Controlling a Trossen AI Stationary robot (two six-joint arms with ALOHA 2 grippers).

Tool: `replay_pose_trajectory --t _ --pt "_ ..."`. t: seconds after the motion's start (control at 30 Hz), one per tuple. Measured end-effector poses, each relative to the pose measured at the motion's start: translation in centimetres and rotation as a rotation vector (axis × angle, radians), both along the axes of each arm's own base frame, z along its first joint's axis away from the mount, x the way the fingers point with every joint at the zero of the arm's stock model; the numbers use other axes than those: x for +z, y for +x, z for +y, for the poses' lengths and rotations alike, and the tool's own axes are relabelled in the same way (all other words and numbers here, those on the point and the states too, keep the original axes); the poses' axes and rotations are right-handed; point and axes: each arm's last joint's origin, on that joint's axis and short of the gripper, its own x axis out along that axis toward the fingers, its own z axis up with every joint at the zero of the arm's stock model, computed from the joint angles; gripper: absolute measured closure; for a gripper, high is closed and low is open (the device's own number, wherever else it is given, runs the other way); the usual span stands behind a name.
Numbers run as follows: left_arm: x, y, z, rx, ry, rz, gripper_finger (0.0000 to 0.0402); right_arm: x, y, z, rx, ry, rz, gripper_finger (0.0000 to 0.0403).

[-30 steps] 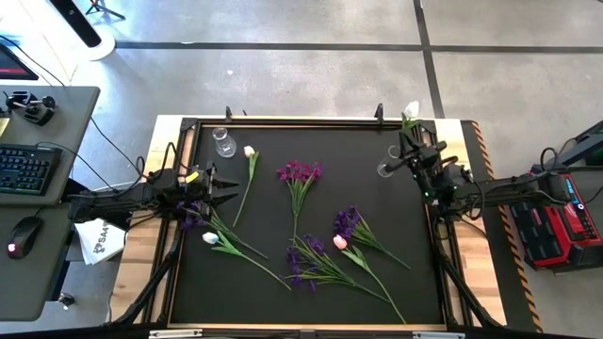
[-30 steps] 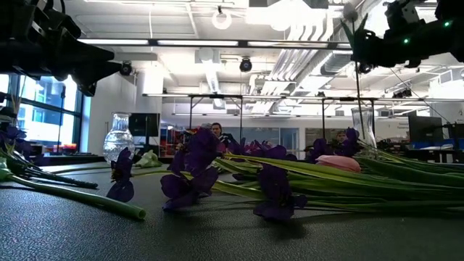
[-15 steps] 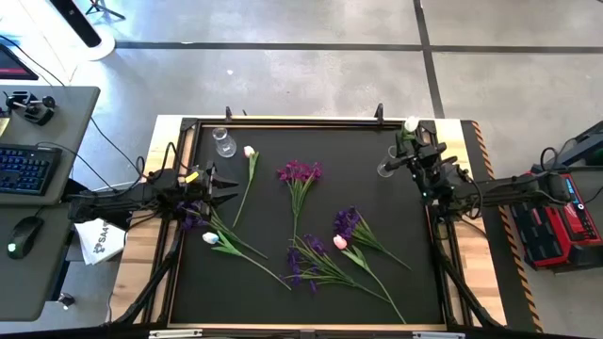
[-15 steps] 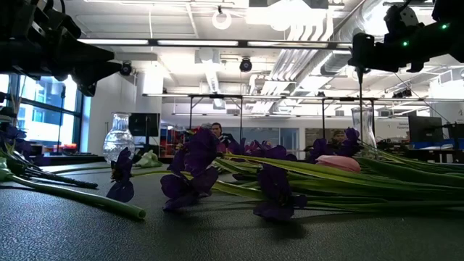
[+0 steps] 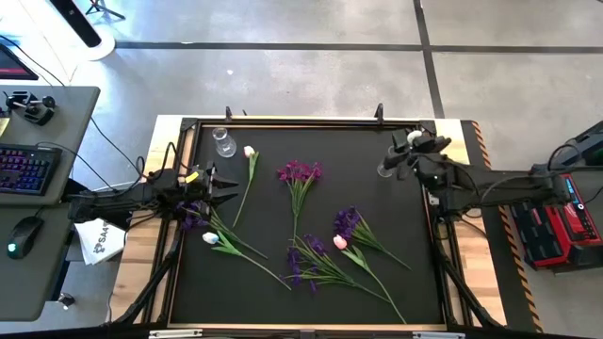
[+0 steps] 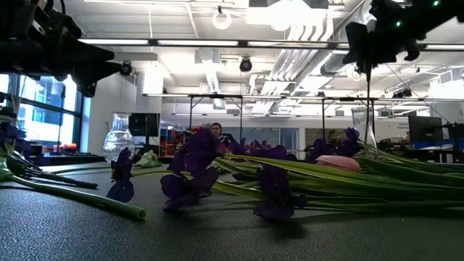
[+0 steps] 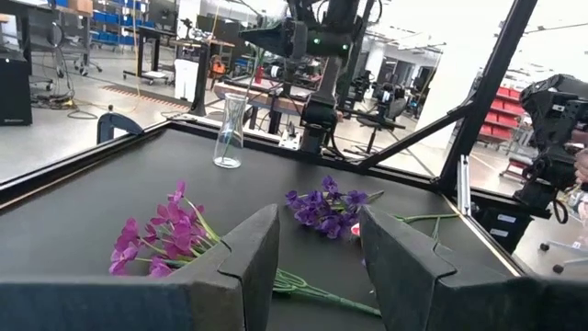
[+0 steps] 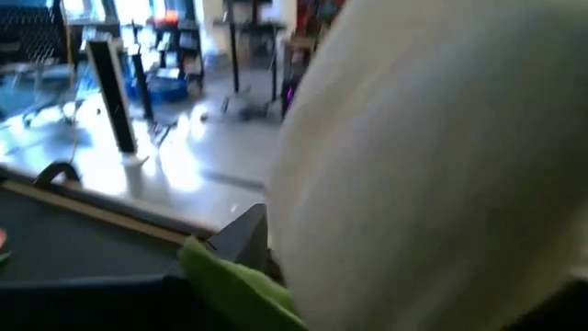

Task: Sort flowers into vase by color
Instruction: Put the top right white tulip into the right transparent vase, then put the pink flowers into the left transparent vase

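Observation:
A white tulip, bud (image 5: 412,138), fills the right wrist view (image 8: 432,165). Its stem (image 6: 367,94) runs down into the clear vase (image 5: 384,169) at the mat's far right. My right gripper (image 5: 415,153) is up beside the bud, high in the low view (image 6: 370,40); whether it touches the flower I cannot tell. My left gripper (image 7: 317,262) waits open and level at the mat's left edge (image 5: 215,186), nothing between its fingers. On the mat lie purple flowers (image 5: 300,172), (image 5: 347,223), (image 5: 301,264), a pink tulip (image 5: 339,242) and white tulips (image 5: 250,151), (image 5: 210,238).
A second clear vase (image 5: 224,143) stands at the mat's far left. More purple blossoms (image 5: 193,212) lie under my left arm. The black mat (image 5: 377,202) has bare room between the flowers and the right vase. A desk with a keyboard (image 5: 24,169) stands beyond the table's left.
My right gripper has risen and tipped slightly down from nearly level. The white tulip has sunk, its stem sliding down into the right vase until the bud is level with the gripper. My left arm has kept still.

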Motion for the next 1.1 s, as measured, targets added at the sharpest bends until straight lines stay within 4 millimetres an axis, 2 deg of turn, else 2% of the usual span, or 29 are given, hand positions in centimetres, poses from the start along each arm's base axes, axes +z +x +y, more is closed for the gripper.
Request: replay_pose_trajectory --t 0.13,0.5,0.67,0.83,0.97,1.1 --pt "0.0 0.0 0.0 0.0 0.0 0.0 0.0261 1.8 -0.4 0.0 0.039 0.094 0.002 0.0219" --pt "0.0 0.0 0.0 0.0 0.0 0.0 0.0261 7.0 -0.4 0.1 0.137 0.052 0.012 0.0219" --pt "0.0 0.0 0.0 -0.001 0.0 0.0 0.0261 7.6 -0.5 0.2 0.198 0.062 0.024 0.0213" --pt "0.0 0.0 0.0 -0.001 0.001 0.0 0.0261 7.6 -0.5 0.2 0.208 0.05 0.041 0.0176" --pt "0.0 0.0 0.0 -0.001 0.001 0.0 0.0261 8.3 -0.3 0.2 0.228 0.002 0.02 0.015" --pt "0.0 0.0 0.0 -0.001 0.001 0.0 0.0261 9.4 0.1 0.4 0.314 -0.063 -0.027 0.0144"
